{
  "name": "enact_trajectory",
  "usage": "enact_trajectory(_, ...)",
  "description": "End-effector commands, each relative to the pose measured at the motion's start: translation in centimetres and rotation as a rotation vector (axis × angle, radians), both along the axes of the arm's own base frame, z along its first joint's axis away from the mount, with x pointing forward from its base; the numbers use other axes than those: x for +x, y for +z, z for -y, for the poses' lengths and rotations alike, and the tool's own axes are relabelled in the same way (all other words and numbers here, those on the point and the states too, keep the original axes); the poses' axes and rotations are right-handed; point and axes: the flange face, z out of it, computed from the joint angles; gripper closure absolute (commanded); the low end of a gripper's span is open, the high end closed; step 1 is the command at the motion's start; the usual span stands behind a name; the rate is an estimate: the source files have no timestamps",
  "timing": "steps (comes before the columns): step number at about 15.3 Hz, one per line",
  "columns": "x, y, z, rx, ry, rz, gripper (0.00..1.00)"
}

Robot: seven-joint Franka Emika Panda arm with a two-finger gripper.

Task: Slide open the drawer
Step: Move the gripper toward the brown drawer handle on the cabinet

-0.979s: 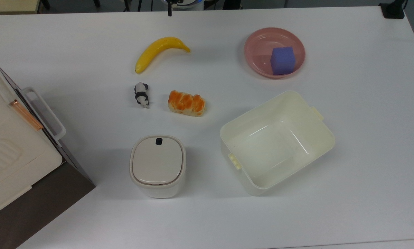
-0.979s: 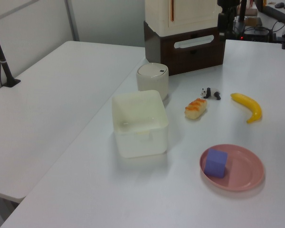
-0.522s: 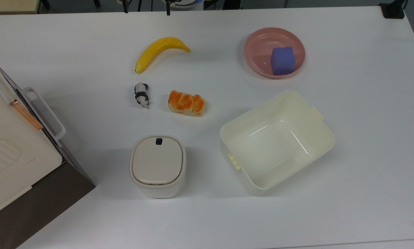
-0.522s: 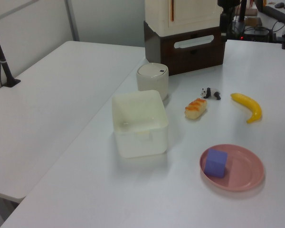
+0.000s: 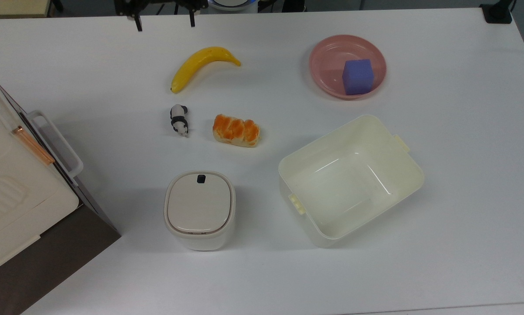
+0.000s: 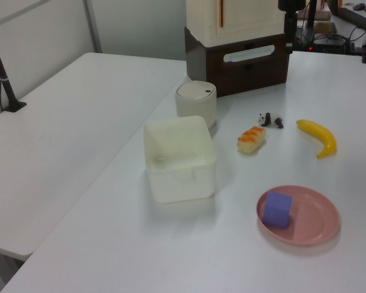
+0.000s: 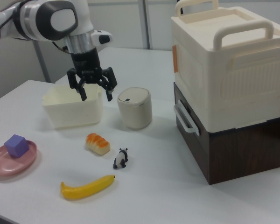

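The drawer (image 7: 194,141) is shut, its dark brown front flush with the wooden cabinet under a cream box. Its white loop handle (image 7: 185,120) faces the table; the handle (image 5: 54,141) lies at the top view's left edge, and the drawer front (image 6: 250,66) is at the back in the left view. My gripper (image 7: 95,95) hangs open above the table with nothing between its fingers. In the top view the gripper (image 5: 164,22) is at the upper edge, beyond the banana (image 5: 202,64) and well apart from the handle.
A toy panda (image 5: 179,119) and a bread roll (image 5: 236,130) lie mid-table. A white lidded bin (image 5: 199,209) stands near the drawer front. A cream tub (image 5: 350,179) and a pink plate (image 5: 326,61) holding a purple cube (image 5: 357,76) are on the top view's right.
The gripper has moved toward the top view's left, along the table's upper edge, and both fingers now show spread apart. Nothing on the table has moved.
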Motion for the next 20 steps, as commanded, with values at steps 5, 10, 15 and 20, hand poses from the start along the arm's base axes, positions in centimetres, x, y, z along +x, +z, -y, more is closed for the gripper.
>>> enact_trajectory(5, 2.9, -1.9, 1.4, -0.027, 0.204, 0.084, 0.00)
enact_trajectory(10, 4.0, -3.3, 3.0, -0.057, 0.295, 0.097, 0.00)
enact_trajectory(15, 6.2, -6.0, 3.7, -0.116, 0.352, 0.124, 0.00)
enact_trajectory(20, 7.5, -8.4, 7.1, -0.218, 0.466, 0.117, 0.00)
